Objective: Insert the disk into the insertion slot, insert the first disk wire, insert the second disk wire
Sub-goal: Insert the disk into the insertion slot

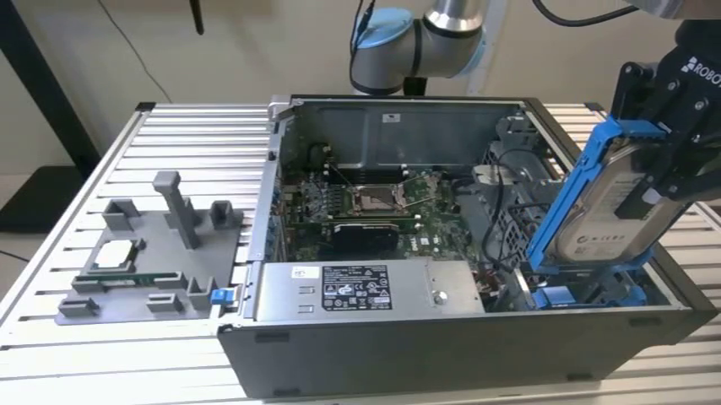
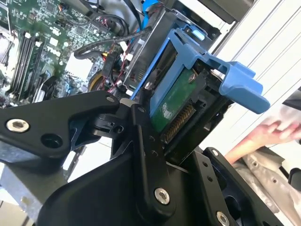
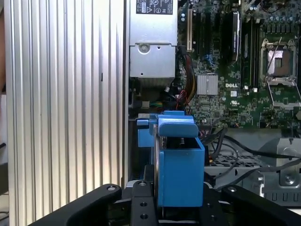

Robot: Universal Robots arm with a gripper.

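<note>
Clearly, the gripper (image 1: pixel 651 156) holds the disk (image 1: pixel 609 215) tilted at the insertion slot (image 1: pixel 586 294).

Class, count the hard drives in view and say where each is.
1: the disk, held by the gripper over the computer case at the exterior view's right. Others may be hidden inside.
</note>
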